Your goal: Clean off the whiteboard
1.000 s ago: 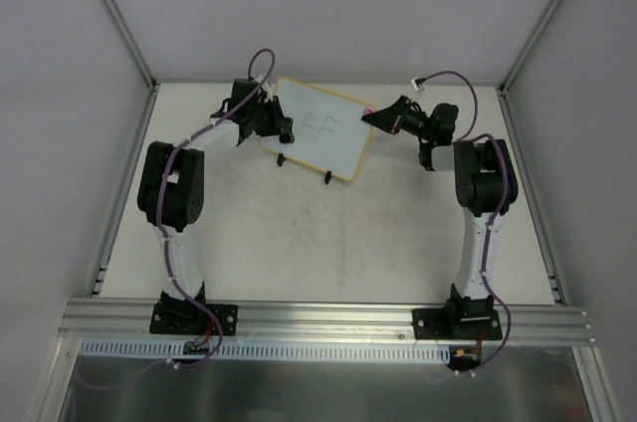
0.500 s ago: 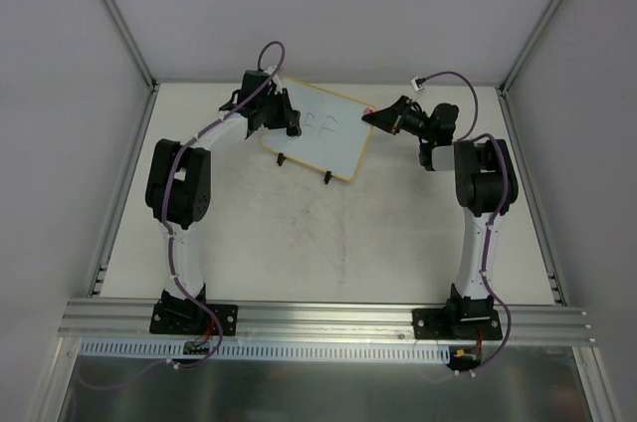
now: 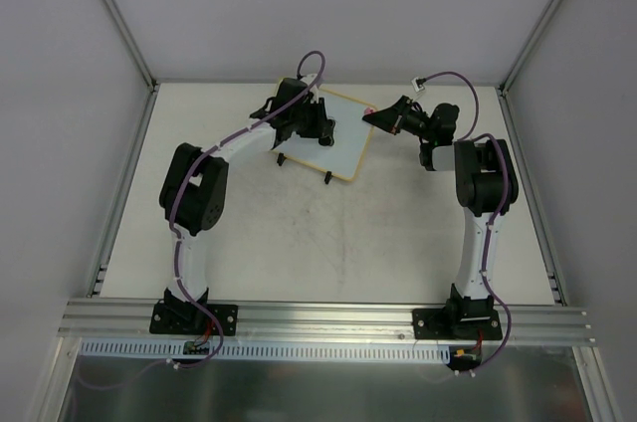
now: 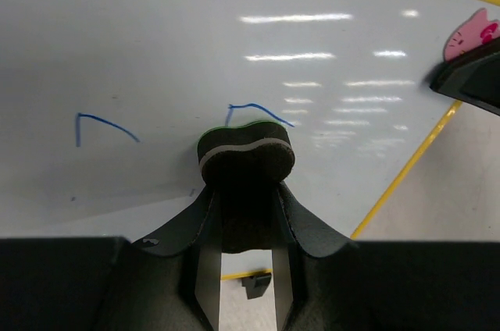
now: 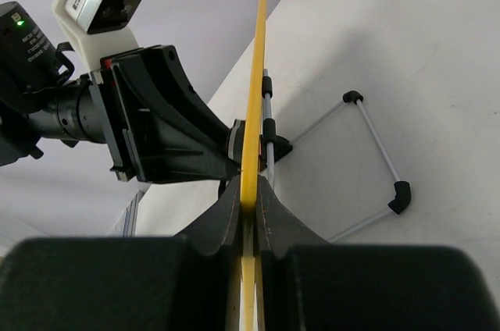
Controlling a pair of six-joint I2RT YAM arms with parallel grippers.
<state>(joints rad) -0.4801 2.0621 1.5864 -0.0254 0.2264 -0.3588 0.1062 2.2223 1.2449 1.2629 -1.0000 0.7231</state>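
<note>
Over the last second the left gripper [image 3: 318, 127], closed on a felt eraser [image 4: 244, 151], has travelled from the left edge of the whiteboard [image 3: 348, 148] to its middle. Blue strokes [image 4: 105, 126] remain, so erasing is judged incomplete. The right gripper [image 5: 248, 190] is clamped shut on the board's right edge. The board stands at the centre of the counter's [image 3: 299, 243] far edge. Its long axis is roughly parallel to that edge, and its face tilts toward the near edge.
</note>
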